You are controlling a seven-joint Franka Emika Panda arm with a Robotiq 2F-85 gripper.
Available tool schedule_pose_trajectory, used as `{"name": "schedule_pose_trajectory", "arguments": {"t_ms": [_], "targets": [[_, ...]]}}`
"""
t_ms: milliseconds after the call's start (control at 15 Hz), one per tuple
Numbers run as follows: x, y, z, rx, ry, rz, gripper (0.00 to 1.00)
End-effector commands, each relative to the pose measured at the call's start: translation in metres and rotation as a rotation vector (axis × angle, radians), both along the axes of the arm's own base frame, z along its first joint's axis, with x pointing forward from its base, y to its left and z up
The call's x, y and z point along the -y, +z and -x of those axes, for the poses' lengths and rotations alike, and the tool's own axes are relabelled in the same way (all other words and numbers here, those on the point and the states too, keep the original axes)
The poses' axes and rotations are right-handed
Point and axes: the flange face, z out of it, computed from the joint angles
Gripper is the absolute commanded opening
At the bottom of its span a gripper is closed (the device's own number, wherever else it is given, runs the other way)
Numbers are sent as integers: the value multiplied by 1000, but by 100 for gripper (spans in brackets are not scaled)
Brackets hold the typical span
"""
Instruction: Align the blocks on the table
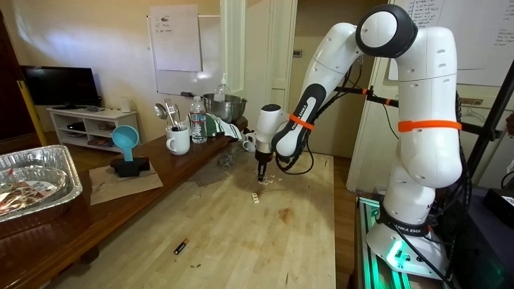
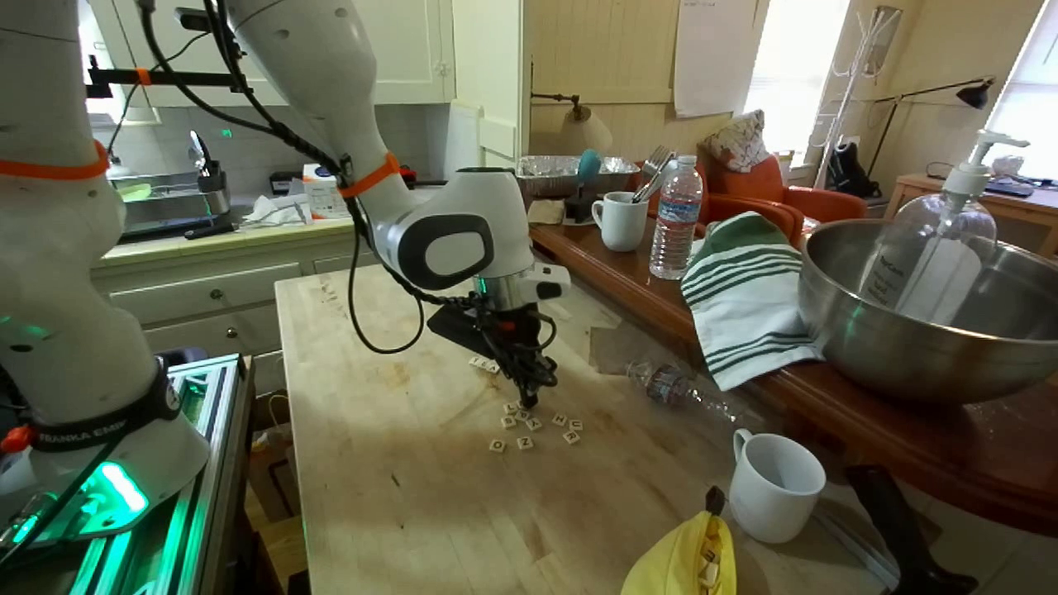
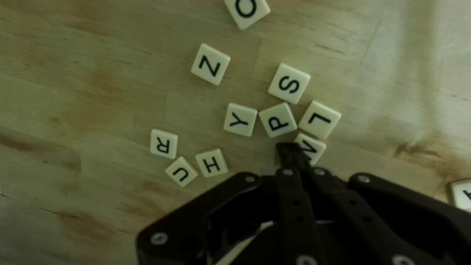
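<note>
The blocks are small cream letter tiles lying loose on the table [image 1: 241, 241]. In the wrist view, the Y block [image 3: 240, 119], P block [image 3: 278, 120], L block [image 3: 319, 120] and S block [image 3: 289, 83] cluster ahead of my gripper [image 3: 289, 147]. Its fingertips are together with nothing seen between them, and they partly cover one more block [image 3: 313, 146]. To the left lie the R block [image 3: 164, 143], U block [image 3: 181, 171] and H block [image 3: 211, 162]; farther up are the Z block [image 3: 211, 64] and O block [image 3: 247, 10]. A short row of blocks [image 1: 255, 198] sits apart, also a row [image 2: 484, 364].
A battery [image 1: 181, 246] lies on the table. A crushed plastic bottle [image 2: 674, 388], white mug [image 2: 775, 486] and yellow banana-shaped pouch [image 2: 682, 558] are on the tabletop too. The raised brown counter [image 1: 160, 172] runs along one side, carrying a steel bowl [image 2: 926, 330] and a towel [image 2: 748, 289].
</note>
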Motion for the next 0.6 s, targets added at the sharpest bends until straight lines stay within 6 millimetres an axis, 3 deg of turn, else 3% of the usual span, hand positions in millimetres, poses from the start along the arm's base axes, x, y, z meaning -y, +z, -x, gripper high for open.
{"name": "schedule_pose_trajectory", "arguments": {"t_ms": [0, 533], "targets": [[-5, -11, -3, 1, 35, 5, 0], [-31, -14, -4, -30, 2, -46, 0]]}}
